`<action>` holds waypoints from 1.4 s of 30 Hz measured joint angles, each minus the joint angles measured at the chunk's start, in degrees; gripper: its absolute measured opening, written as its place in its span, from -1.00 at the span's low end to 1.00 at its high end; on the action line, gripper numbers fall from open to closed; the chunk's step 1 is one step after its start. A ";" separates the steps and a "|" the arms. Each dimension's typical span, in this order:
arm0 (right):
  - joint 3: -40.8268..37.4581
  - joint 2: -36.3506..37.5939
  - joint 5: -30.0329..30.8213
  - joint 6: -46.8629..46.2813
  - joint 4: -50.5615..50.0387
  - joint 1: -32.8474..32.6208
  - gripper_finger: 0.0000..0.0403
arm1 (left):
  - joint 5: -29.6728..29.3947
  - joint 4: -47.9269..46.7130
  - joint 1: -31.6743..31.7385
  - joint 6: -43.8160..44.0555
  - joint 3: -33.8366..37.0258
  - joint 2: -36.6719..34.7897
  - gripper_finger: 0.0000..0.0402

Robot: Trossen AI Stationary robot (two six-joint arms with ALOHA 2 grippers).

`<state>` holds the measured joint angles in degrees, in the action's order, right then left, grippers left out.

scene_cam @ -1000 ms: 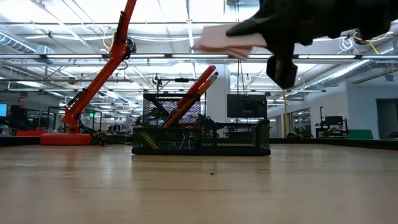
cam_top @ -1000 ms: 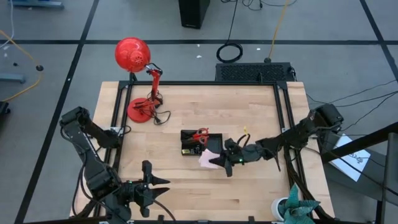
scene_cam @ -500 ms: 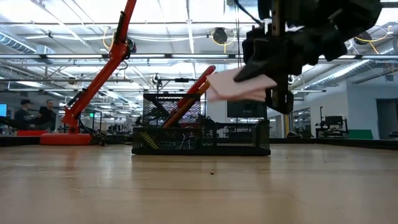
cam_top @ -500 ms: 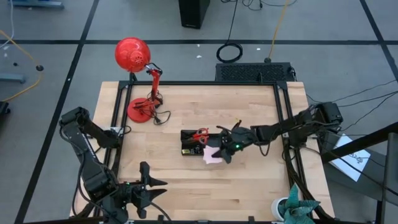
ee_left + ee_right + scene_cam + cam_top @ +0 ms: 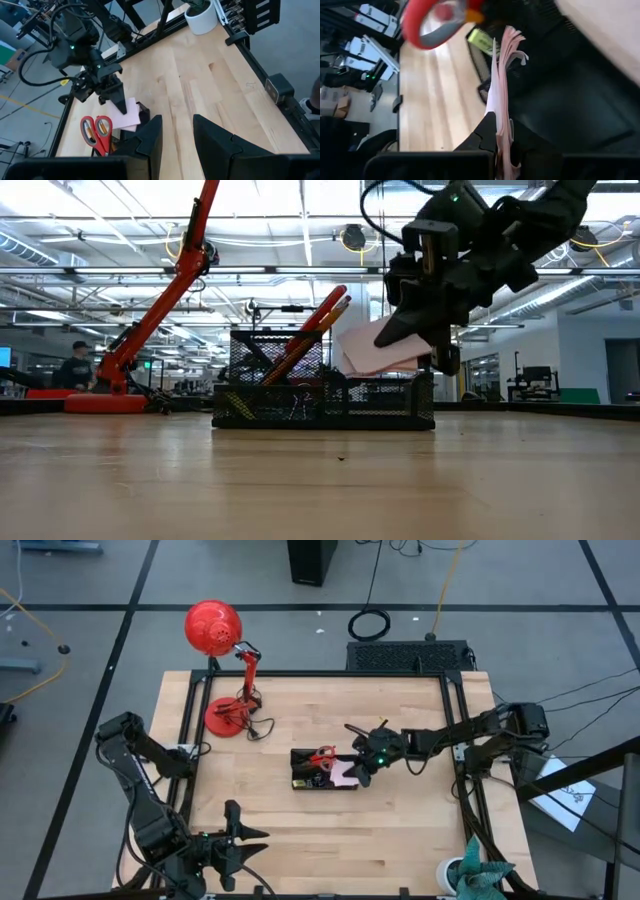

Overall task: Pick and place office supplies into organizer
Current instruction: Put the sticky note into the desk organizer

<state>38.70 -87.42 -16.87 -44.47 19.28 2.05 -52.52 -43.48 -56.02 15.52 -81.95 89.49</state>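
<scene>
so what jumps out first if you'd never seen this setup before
Probably the red desk lamp at the table's far left corner, the brightest thing in view. Next, mid-table, the right end effector is shut on a pale pink sticky-note pad, holding it tilted just above the black organizer, where red-handled scissors and orange pencils already stand. The left end effector waits at the near edge.

Sticky-note pad (image 5: 345, 773) over organizer's (image 5: 302, 783) right end; scissors (image 5: 321, 756) inside, lamp (image 5: 222, 718) far left.
</scene>
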 joint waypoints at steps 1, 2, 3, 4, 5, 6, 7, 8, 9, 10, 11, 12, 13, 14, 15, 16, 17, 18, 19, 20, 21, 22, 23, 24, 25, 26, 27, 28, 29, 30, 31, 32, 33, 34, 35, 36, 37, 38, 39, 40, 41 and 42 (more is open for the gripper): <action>0.00 0.00 -0.03 0.50 -0.53 0.54 -0.99 | 0.01 0.00 -0.01 -0.01 0.00 0.00 -0.43; 0.00 0.00 -0.28 1.10 -1.05 1.08 -0.99 | 0.01 0.00 -0.01 -0.01 0.00 0.00 -0.43; 0.00 0.00 -1.25 1.92 -1.65 1.68 -0.99 | 0.03 -0.02 0.01 -0.01 0.00 0.00 -0.43; 0.00 0.00 -1.62 2.88 -2.39 2.20 -0.99 | 0.03 -0.02 0.01 -0.01 0.00 0.00 -0.43; 0.00 0.00 -1.89 3.84 -3.17 2.66 -0.99 | 0.05 -0.02 0.00 -0.01 0.00 0.00 -0.43; 0.00 0.00 -2.08 5.12 -3.85 3.09 -0.99 | 0.07 -0.05 0.01 -0.01 0.00 0.00 -0.43; 0.00 0.00 -2.13 6.29 -4.34 3.46 -0.98 | 0.10 -0.08 0.00 -0.01 0.00 0.00 -0.43; 0.00 0.00 -2.12 7.41 -4.71 3.78 -0.98 | 0.11 -0.14 0.01 -0.01 0.00 0.00 -0.43; 0.02 0.00 -2.18 8.34 -5.05 4.06 -0.98 | 0.12 -0.24 0.00 -0.01 0.00 0.00 -0.43; 0.02 0.00 -2.62 9.18 -5.17 4.35 -0.98 | 0.12 -0.46 -0.01 -0.01 0.00 0.00 -0.43; 0.02 0.00 -2.83 9.91 -5.19 4.45 -0.98 | 0.12 -0.59 -0.01 -0.01 0.00 0.00 -0.43; 0.02 0.00 -2.84 10.79 -5.19 4.44 -0.98 | 0.12 -0.68 -0.01 -0.01 0.00 0.00 -0.43; 0.02 0.00 -2.85 11.75 -5.16 4.40 -0.98 | 0.12 -0.72 -0.01 -0.01 0.00 0.00 -0.43; 0.02 0.00 -2.88 12.80 -5.13 4.37 -0.98 | 0.12 -0.80 0.00 -0.01 0.00 0.00 -0.43; 0.02 0.00 -2.87 13.80 -5.13 4.37 -0.98 | 0.12 -0.91 0.00 -0.01 0.00 0.00 -0.43; 0.02 0.00 -2.85 14.58 -5.15 4.37 -0.98 | 0.12 -1.01 0.01 -0.01 0.00 0.00 -0.43; 0.02 0.00 -2.78 15.14 -5.17 4.37 -0.98 | 0.12 -1.06 0.01 -0.01 0.00 0.00 -0.43; 0.02 0.00 -2.67 15.32 -5.07 4.28 -0.98 | 0.12 -1.10 0.02 -0.01 0.00 0.00 -0.43; 0.02 0.00 -2.47 15.38 -4.85 4.20 -0.98 | 0.12 -1.25 0.01 -0.01 0.00 0.00 -0.43; 0.02 0.00 -2.09 15.62 -4.49 3.97 -0.98 | 0.12 -1.38 0.03 0.05 0.00 0.00 -0.43; 0.02 0.00 -1.20 16.27 -3.97 3.74 -0.98 | 0.12 -1.40 0.03 0.07 0.00 0.00 -0.43; 0.02 -0.01 -1.09 17.05 -3.28 3.56 -0.98 | 0.12 -1.38 0.03 0.07 0.00 0.00 -0.43; 0.02 -0.02 -0.85 17.75 -2.56 3.49 -0.98 | 0.12 -1.38 0.03 0.08 0.00 0.00 -0.43; 0.02 -0.02 -0.54 18.18 -2.13 3.45 -0.98 | 0.11 -1.38 0.03 0.11 0.00 0.00 -0.43; 0.02 -0.02 -0.02 18.38 -2.04 3.45 -0.98 | 0.11 -1.37 0.03 0.20 0.00 0.00 -0.43; 0.02 -0.06 0.19 18.69 -2.25 3.47 -0.98 | 0.11 -1.38 0.06 0.39 0.00 0.00 -0.43; 0.02 -0.33 0.20 19.16 -2.29 3.48 -0.98 | 0.12 -1.38 0.08 0.67 0.00 0.00 -0.43; 0.02 -0.51 0.26 19.75 -2.23 3.49 -0.98 | 0.12 -1.37 0.08 0.92 0.00 0.00 -0.43; 0.02 -0.53 0.28 20.08 -2.45 3.49 -0.98 | 0.12 -1.38 0.08 1.17 0.00 0.00 -0.43; 0.02 -0.71 0.15 20.24 -2.39 3.47 -0.98 | 0.12 -1.40 0.08 1.33 0.00 0.00 -0.43; 0.04 -1.14 0.07 20.37 -1.93 3.47 -0.98 | 0.14 -1.36 0.08 1.53 0.04 0.00 -0.43; 0.04 -1.46 -0.20 20.75 -2.04 3.47 -0.98 | 0.22 -1.19 0.08 1.60 0.24 0.00 -0.43; 0.03 -1.71 -1.21 21.60 -2.64 3.47 -0.98 | 0.36 -1.23 0.08 1.60 0.54 0.00 -0.43; -0.02 -2.22 -1.77 22.24 -2.47 3.36 -0.98 | 0.40 -1.23 0.08 1.65 0.92 0.00 -0.43; -0.02 -2.85 -2.42 22.64 -1.34 3.19 -0.98 | 0.42 -1.22 0.08 1.77 1.38 0.00 -0.43; 0.01 -3.53 -2.67 22.85 -0.30 3.04 -0.98 | 0.41 -1.27 0.08 1.82 1.84 0.00 -0.43; 0.02 -4.15 -2.79 22.91 0.29 2.88 -0.98 | 0.45 -1.42 0.08 1.83 2.27 0.02 -0.43; 0.02 -4.86 -2.87 22.92 1.11 2.73 -0.98 | 0.56 -1.31 0.08 2.14 2.63 0.00 -0.43; 0.02 -5.74 -2.96 23.10 2.27 2.68 -0.98 | 0.60 -1.18 0.17 2.40 2.97 0.02 -0.43; 0.02 -6.50 -2.97 23.44 3.25 2.66 -0.98 | 0.58 -1.26 0.27 2.71 3.30 0.02 -0.43; 0.02 -7.13 -2.95 23.60 3.83 2.66 -0.98 | 0.58 -1.22 0.35 3.05 3.52 0.02 -0.43; 0.02 -7.76 -2.97 23.66 4.94 2.66 -0.98 | 0.59 -1.01 0.44 3.21 3.64 0.02 -0.43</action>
<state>38.71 -95.18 -19.84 -20.81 24.21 4.71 -51.93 -44.50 -55.59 18.73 -78.31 89.52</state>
